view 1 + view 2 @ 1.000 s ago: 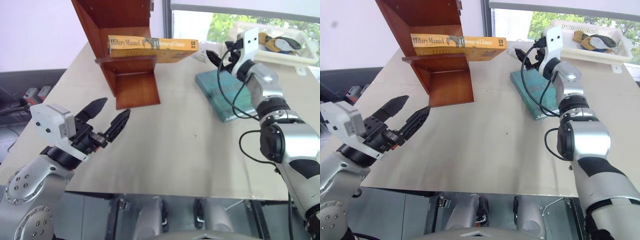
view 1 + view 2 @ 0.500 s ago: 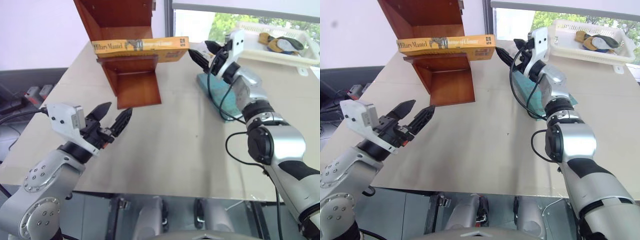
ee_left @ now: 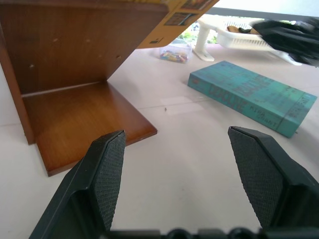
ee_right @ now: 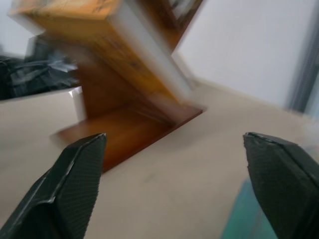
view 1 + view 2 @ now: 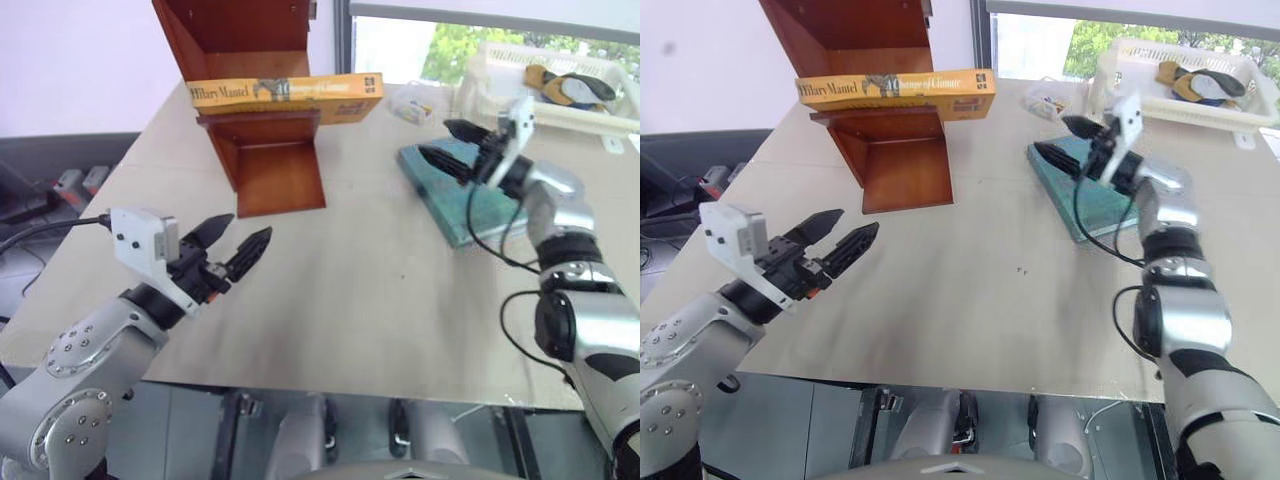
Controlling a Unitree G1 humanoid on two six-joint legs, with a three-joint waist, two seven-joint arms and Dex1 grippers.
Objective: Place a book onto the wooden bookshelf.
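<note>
The orange-yellow book (image 5: 285, 96) lies flat on a board of the wooden bookshelf (image 5: 255, 60), its right end sticking out past the shelf's edge. My right gripper (image 5: 448, 143) hangs open over the teal-green book (image 5: 463, 190), well to the right of the orange book and holding nothing. Down at the near left, my left gripper (image 5: 232, 243) is open and empty above the table, pointing toward the shelf's foot (image 3: 84, 124). From the right wrist view, the book (image 4: 114, 45) and the shelf (image 4: 129, 127) lie ahead between the spread fingers (image 4: 75, 174).
A white plastic basket (image 5: 560, 85) with items stands at the back right of the beige table (image 5: 380, 290). A small clear packet (image 5: 412, 108) lies between the shelf and the basket. The teal-green book rests flat on the table's right side.
My right gripper has pulled back from the book's protruding end, rightward and down over the teal-green book. The orange book was pushed further onto the shelf earlier and now rests there. The left gripper sank slightly.
</note>
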